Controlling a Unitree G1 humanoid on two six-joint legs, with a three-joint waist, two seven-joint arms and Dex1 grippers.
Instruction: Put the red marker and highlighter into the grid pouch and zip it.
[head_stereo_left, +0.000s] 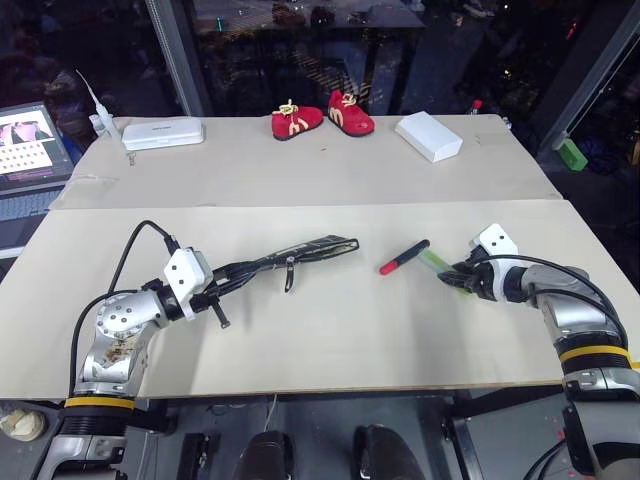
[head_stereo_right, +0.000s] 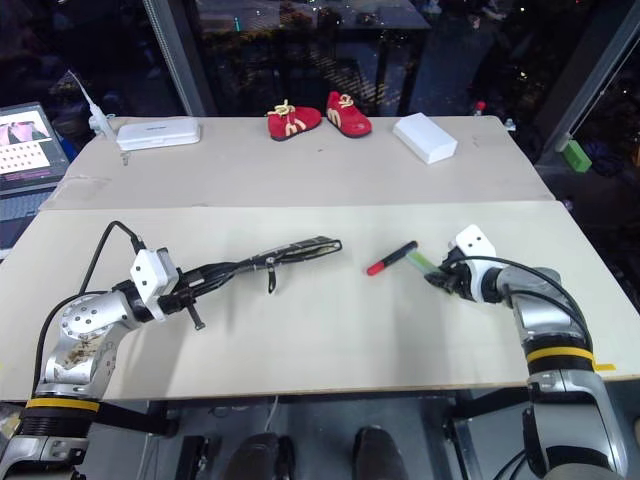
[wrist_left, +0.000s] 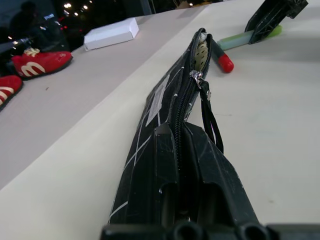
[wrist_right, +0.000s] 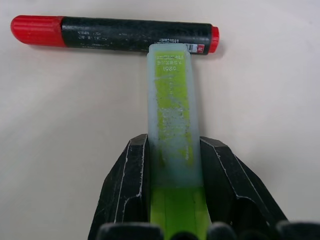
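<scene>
Left gripper (wrist_left: 182, 145) is clamped on one end of the flat black fabric grid pouch with thin white lines (head_stereo_left: 300, 252), holding it on edge over the left-centre of the pale desk (head_stereo_left: 330, 330), zipper side up. The left wrist view adds what the head views do not: the zipper track is parted at the far end, showing a pale lining, with the silver zipper pull and black strap (wrist_left: 205, 100) hanging partway along and a small white label on the side panel. Just beyond the pouch's open end lies the short black-barrelled marker with red cap (head_stereo_left: 403, 257), flat on the desk near its centre. The right wrist view shows the slim translucent light-green highlighter (wrist_right: 174, 125) pinched between the two black fingers of the right gripper (head_stereo_left: 462, 277), its far tip touching the marker's barrel at a right angle. Bare desk lies between pouch and front edge, and around the pens. Along the far edge, well apart: a white flat case (head_stereo_left: 163, 133), two small red shoes (head_stereo_left: 322, 118), a white rectangular box (head_stereo_left: 428, 136).
</scene>
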